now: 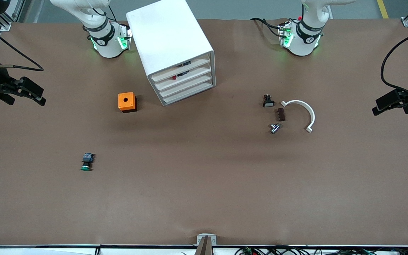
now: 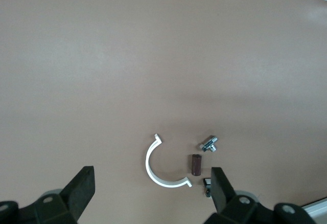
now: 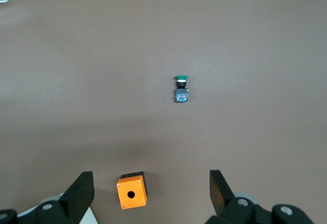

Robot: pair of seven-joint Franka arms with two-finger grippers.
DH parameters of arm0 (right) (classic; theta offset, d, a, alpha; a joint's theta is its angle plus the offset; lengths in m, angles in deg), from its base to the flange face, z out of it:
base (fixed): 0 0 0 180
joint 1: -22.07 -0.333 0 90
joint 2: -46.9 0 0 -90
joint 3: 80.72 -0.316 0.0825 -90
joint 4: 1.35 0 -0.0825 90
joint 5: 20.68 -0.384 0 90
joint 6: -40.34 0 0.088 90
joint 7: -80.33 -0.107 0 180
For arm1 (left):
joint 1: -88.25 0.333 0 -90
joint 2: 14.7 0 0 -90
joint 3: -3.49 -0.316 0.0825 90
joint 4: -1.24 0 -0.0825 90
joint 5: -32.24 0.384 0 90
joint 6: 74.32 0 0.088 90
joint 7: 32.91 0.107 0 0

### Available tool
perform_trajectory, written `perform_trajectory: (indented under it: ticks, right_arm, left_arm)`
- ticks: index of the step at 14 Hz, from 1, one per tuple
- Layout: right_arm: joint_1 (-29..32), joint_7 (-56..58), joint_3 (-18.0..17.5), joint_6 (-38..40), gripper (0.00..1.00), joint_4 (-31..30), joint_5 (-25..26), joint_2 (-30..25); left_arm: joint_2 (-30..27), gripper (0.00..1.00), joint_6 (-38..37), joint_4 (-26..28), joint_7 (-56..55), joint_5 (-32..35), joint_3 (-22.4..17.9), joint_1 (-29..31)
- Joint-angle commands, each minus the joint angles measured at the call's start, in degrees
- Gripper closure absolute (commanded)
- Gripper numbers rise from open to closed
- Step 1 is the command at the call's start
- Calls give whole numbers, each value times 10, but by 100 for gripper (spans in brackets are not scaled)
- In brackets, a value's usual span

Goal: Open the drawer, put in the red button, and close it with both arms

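The white cabinet [image 1: 168, 39] stands near the right arm's base, with all four drawers pushed in. The second-highest drawer [image 1: 190, 75] shows a small red spot [image 1: 174, 77] and a dark part through its top gap, which looks like the red button. My right gripper [image 1: 38, 95] is open and empty, up over the right arm's end of the table; it also shows in the right wrist view [image 3: 152, 191]. My left gripper [image 1: 379, 105] is open and empty, up over the left arm's end; it also shows in the left wrist view [image 2: 150, 188].
An orange box [image 1: 127, 102] [image 3: 132, 191] sits beside the cabinet. A green-capped button [image 1: 87, 162] [image 3: 181, 88] lies nearer the front camera. Toward the left arm's end lie a white half ring [image 1: 301, 113] [image 2: 162, 165], a brown piece [image 1: 281, 114], a metal piece [image 1: 275, 128] and a small black switch [image 1: 268, 101].
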Motion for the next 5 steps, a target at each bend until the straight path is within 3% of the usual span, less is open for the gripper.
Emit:
perform_trajectory:
  ticks: [1, 5]
  right_arm:
    - [5, -8, -5, -4, 0, -13, -3, -13]
    - [5, -8, -5, -4, 0, -13, -3, -13]
  left_arm:
    - [-5, 0, -13, 3, -4, 19, 13, 2]
    - [-5, 0, -13, 2, -5, 15, 15, 2]
